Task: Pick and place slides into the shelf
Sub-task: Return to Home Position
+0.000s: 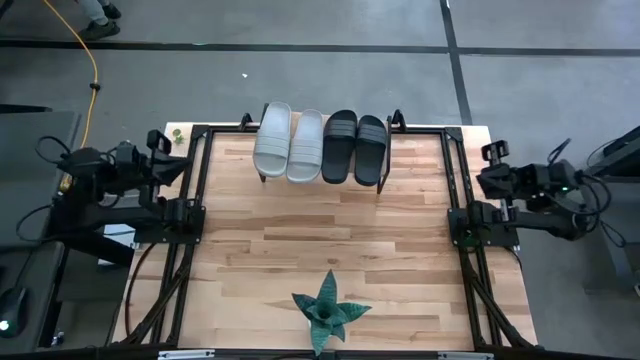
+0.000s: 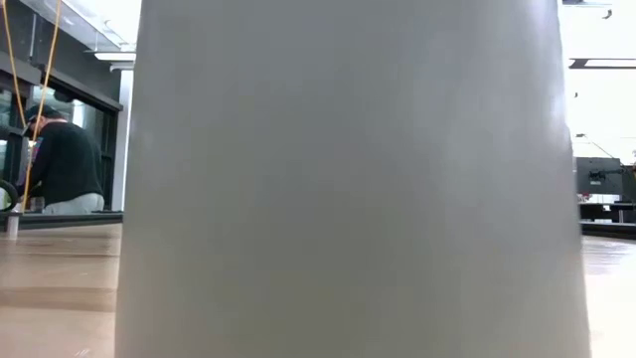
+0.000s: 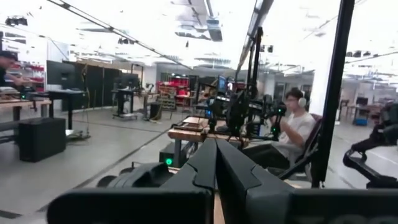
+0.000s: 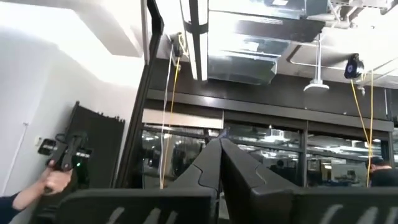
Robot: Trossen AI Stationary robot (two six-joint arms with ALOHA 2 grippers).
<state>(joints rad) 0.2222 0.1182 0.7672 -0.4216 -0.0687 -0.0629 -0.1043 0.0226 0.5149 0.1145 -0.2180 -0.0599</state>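
Observation:
Four slides lie side by side at the table's far edge in the high view: two pale grey-beige ones (image 1: 273, 140) (image 1: 306, 145) and two black ones (image 1: 339, 146) (image 1: 371, 150). They rest sole-down on the shelf. The slides cover the shelf's top, so only its thin dark legs (image 1: 380, 186) show. My left arm (image 1: 120, 170) is folded back at the table's left edge, and my right arm (image 1: 535, 185) at the right edge, both far from the slides. My left gripper (image 3: 216, 163) and my right gripper (image 4: 219, 163) are shut on nothing, with the fingertips meeting.
A green spiky plant (image 1: 328, 312) stands at the middle of the table's near edge. A pale grey surface (image 2: 348, 179) right in front of the low camera fills most of that view. Dark frame rails (image 1: 195, 200) (image 1: 460, 200) run along both table sides. People show in the room beyond.

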